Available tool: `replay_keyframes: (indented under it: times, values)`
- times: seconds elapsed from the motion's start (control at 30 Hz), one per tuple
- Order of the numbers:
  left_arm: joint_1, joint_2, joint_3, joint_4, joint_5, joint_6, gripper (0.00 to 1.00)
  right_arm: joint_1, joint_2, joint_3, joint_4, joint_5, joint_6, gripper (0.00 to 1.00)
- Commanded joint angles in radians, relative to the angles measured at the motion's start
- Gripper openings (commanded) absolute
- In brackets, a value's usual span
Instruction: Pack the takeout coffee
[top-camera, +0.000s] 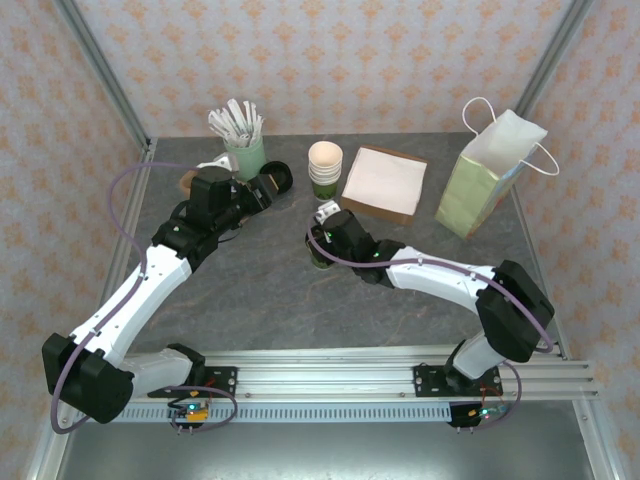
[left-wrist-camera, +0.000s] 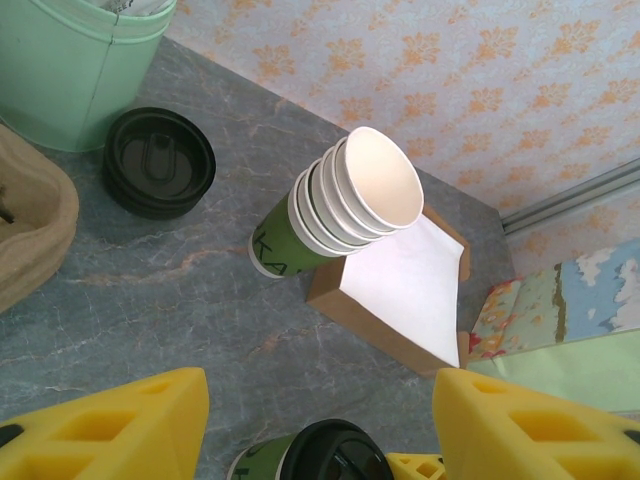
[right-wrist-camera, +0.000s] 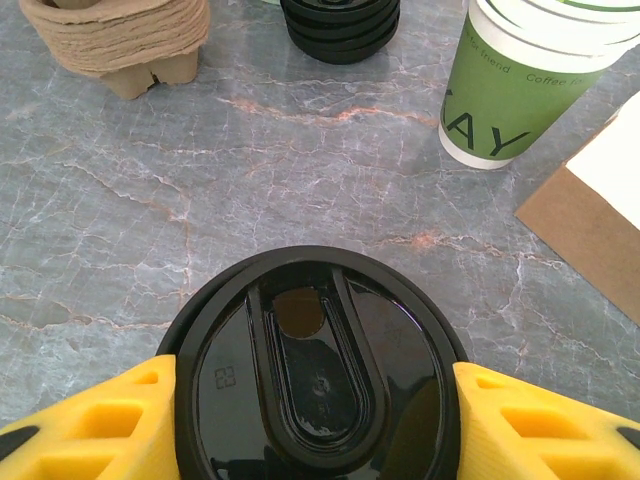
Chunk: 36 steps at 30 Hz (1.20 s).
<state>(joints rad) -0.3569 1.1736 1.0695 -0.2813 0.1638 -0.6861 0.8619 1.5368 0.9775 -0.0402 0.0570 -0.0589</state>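
The takeout coffee (right-wrist-camera: 318, 370) is being gripped upright on the desk (right-wrist-camera: 150, 200), near its middle, by the right claw (right-wrist-camera: 316, 388), whose yellow fingers (right-wrist-camera: 90, 420) are being pressed against its two sides by the black lid. The left claw (left-wrist-camera: 315, 392) is being held wide and empty. The paper wall is being judged light, soft and crushable. A gentle hold high on the body, where the rim stiffens it, is being advised.
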Motion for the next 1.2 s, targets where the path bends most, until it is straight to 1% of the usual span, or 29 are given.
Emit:
replay_keyframes:
  times: [0.0,0.23,0.77,0.97,1.17]
  values:
    - [0.010,-0.009,-0.017,-0.004,-0.006,0.010,0.62,0.006,0.010,-0.028,0.017,0.025,-0.015,0.56]
    - [0.010,-0.009,-0.018,-0.005,-0.005,0.010,0.62,0.009,0.003,-0.056,0.021,0.033,-0.019,0.56]
    - [0.010,-0.013,-0.029,0.000,-0.011,0.002,0.62,0.035,0.014,-0.204,0.047,0.104,0.027,0.55]
    - [0.010,0.005,-0.016,0.005,0.000,-0.001,0.62,0.067,0.040,-0.217,0.021,0.155,0.051,0.55]
    - [0.011,0.022,-0.009,0.011,0.010,-0.004,0.62,0.071,0.069,-0.230,-0.019,0.181,0.096,0.55]
